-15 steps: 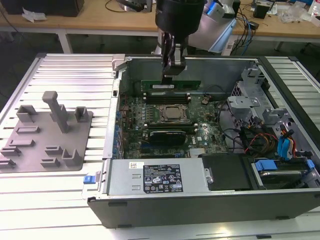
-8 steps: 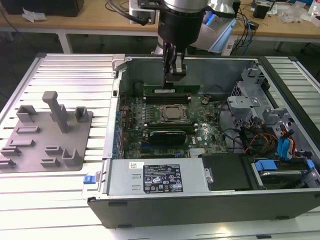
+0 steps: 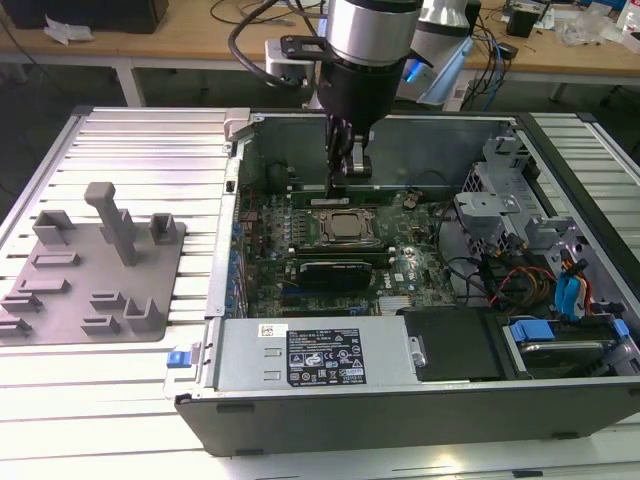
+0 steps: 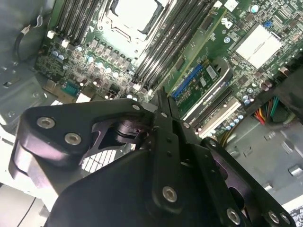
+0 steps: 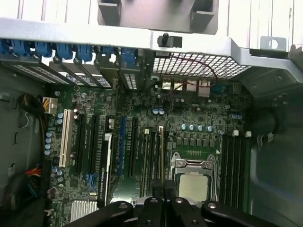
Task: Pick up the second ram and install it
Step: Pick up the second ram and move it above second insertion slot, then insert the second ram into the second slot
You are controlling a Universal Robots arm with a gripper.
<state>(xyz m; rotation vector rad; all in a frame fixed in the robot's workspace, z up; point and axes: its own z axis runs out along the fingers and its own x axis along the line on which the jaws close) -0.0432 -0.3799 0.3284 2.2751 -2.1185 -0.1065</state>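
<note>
Status: second ram [image 5: 161, 151] is held edge-up above the board, with no stick on the grey fixture [image 3: 95, 270]; gripper [image 5: 164, 188] fingers are closed on it near the middle of its long edge, and it is not yet in a slot.

I can read no text anywhere. In the exterior view's lower middle, a black label [image 3: 325, 358] and a small white sticker [image 3: 272, 331] sit on the silver power supply [image 3: 240, 358], their print beyond my reading.

Robotics lab or workshop: opened computer case [image 3: 400, 400] on slatted metal table [image 3: 140, 150], cable-strewn wooden workbench [image 3: 180, 40] behind.
</note>
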